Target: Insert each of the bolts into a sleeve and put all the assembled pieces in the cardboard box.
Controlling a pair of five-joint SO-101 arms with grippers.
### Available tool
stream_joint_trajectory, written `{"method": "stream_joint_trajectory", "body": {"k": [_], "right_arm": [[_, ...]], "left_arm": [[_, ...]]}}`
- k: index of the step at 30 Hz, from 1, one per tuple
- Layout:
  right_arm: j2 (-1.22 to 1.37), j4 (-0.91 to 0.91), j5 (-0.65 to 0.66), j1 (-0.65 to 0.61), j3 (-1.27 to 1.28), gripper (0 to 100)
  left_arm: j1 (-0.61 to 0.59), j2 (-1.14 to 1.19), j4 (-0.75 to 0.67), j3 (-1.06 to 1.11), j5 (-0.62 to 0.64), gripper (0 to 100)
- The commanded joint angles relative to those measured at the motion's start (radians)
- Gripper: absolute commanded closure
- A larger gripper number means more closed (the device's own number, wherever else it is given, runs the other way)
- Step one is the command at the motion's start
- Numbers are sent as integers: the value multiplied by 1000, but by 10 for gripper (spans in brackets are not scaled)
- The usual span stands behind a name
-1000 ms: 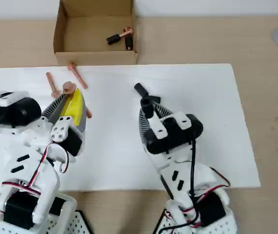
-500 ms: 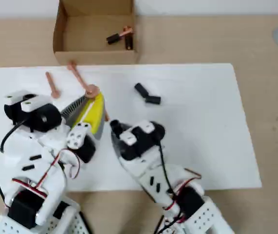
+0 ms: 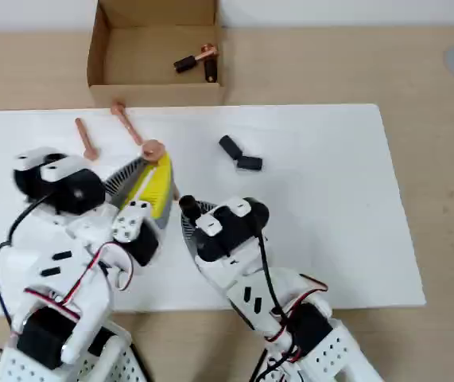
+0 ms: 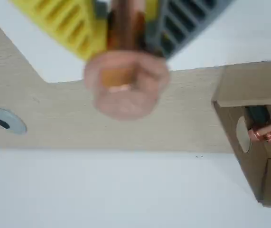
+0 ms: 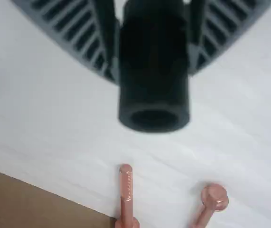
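Copper bolt (image 4: 126,88) in left pincer (image 3: 152,157), black sleeve (image 5: 154,80) in right pincer (image 3: 187,207), seemingly barely shifted.

Markings check | legible text: none | labels and brand names: none readable | numbers: none readable | signs: none readable | applies to every surface in all three views

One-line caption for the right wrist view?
Black sleeve clamped in the right jaws, bore facing forward, above the white mat where two copper bolts lie.
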Motion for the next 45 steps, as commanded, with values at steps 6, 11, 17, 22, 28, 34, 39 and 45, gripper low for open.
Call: {"method": "stream_joint_trajectory", "body": {"k": [6,11,17,22,28,34,39,45], "right_arm": [[-133,-28,-9,-13,2,987],[-133,-29,-9,-13,2,987],[-133,-91,-26,-13,2,987],[-133,-150,-26,-13,2,987],[-133,-150,-28,-13,2,987],[-133,-150,-28,-13,2,987],[-133,-149,-60,-13,2,987],[-133,-147,-71,-13,2,987]], "left_arm": [[86,-4,-31,80,-5,988],[81,-4,-31,89,-5,988],[80,-12,-31,78,-41,988],[3,-12,-61,29,-115,988],[-61,-12,-172,14,-187,988],[-34,-12,-199,23,-183,988],[37,-12,-201,52,-183,988],[57,-12,-201,92,-186,988]]}}
